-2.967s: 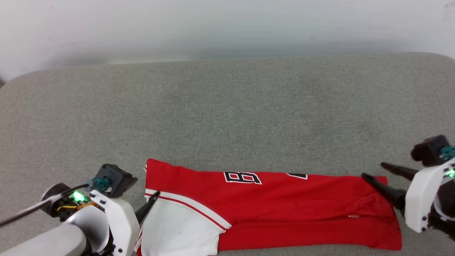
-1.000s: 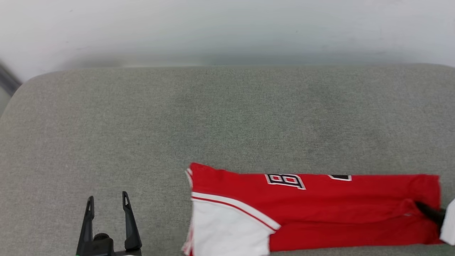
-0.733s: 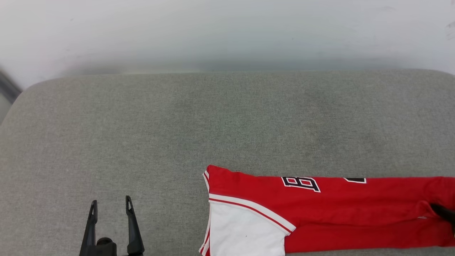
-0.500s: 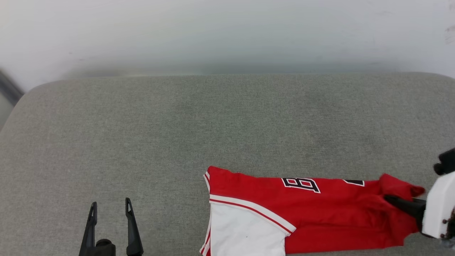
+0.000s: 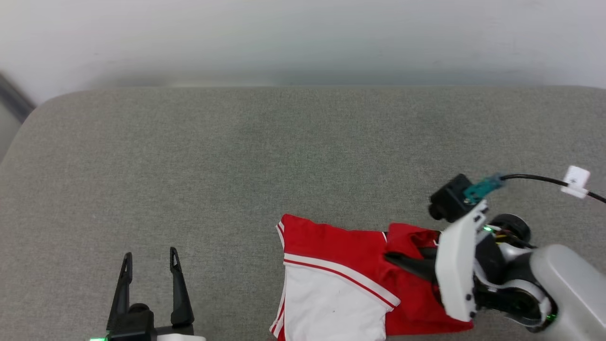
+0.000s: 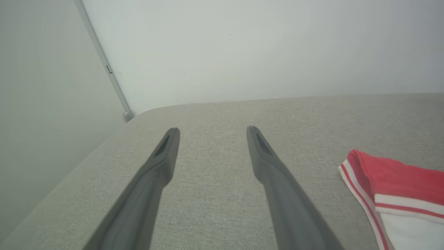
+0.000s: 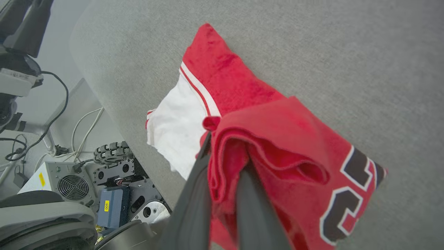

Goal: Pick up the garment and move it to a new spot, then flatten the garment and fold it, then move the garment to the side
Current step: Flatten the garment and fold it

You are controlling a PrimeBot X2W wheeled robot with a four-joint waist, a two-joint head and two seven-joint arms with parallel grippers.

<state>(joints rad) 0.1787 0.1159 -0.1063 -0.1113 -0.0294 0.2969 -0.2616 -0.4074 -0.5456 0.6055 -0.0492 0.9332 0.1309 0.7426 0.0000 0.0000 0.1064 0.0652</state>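
My right gripper (image 5: pixel 393 258) is closed on a bunched red fold of the jersey (image 5: pixel 341 241) and holds it raised above the rest of the shirt. My left gripper (image 5: pixel 150 255) stands open and empty over bare fabric towards the near left corner of the grey upholstered surface (image 5: pixel 236 156), well apart from the shirt. The jersey lies at the near edge, right of the middle, with its white sleeve (image 5: pixel 326 303) nearest that edge. Risk: the fold is pinched near the fingertips, so a quick sweep could pull it free and drop it crooked. Risk: nothing pins the resting part, so drag from the carried fold could slide the whole shirt or tip the sleeve over the near edge. Risk: uneven layers in the grip would leave wrinkles under the fold. I cannot tell how many layers are pinched. My right wrist housing covers the right end of the shirt, the lower sleeve is cut off, and the black print (image 7: pixel 350 194) shows only in part.
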